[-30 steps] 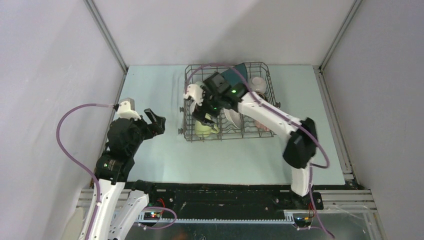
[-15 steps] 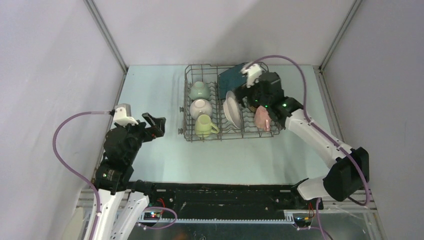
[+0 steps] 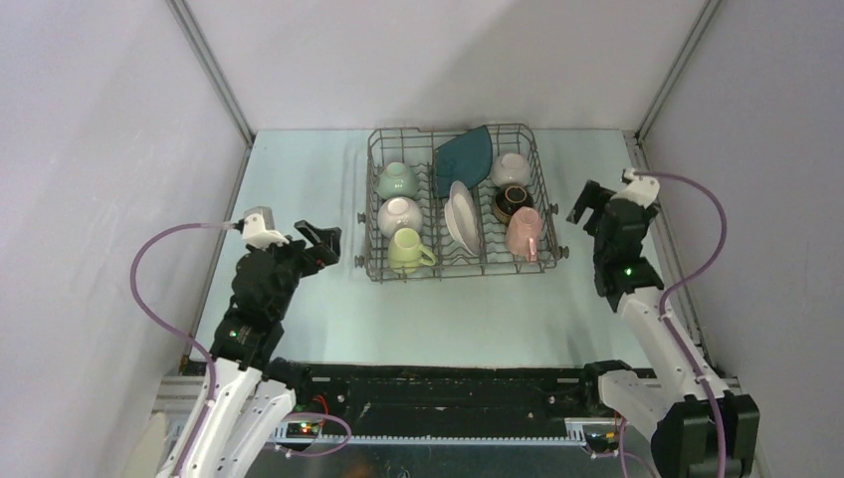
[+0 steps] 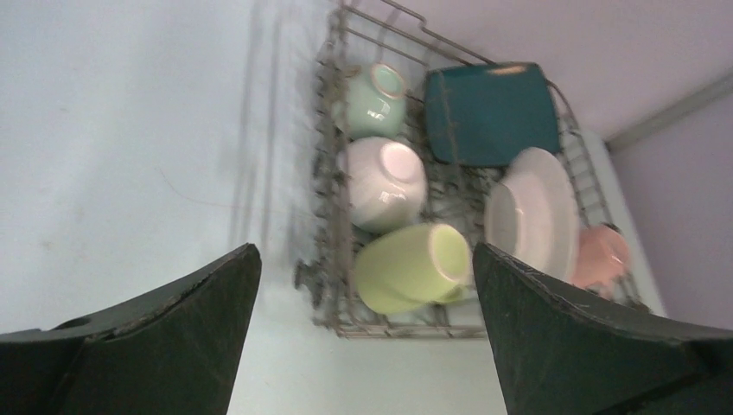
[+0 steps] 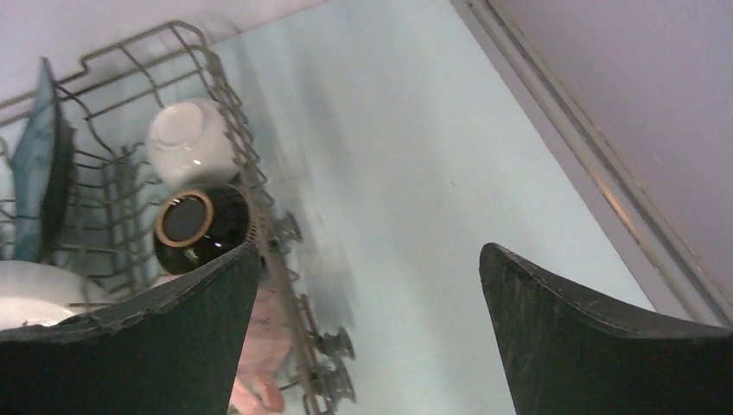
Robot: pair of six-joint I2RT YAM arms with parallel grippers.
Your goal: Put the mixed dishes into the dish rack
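The grey wire dish rack stands at the table's back centre. In it are the pale green bowl, a white bowl, the yellow-green mug, the white plate, the dark teal plate, another white bowl, the brown bowl and the pink mug. My left gripper is open and empty, left of the rack. My right gripper is open and empty, right of the rack. The left wrist view shows the rack with the mug; the right wrist view shows the brown bowl.
Metal rails run along the table's left and right edges, with grey walls behind. Pale blue tabletop lies between the rack and the arm bases. Purple cables loop from both wrists.
My right arm has drawn back out of the rack, swinging from over its left side to beyond its right side, empty. My left gripper has edged slightly right and down.
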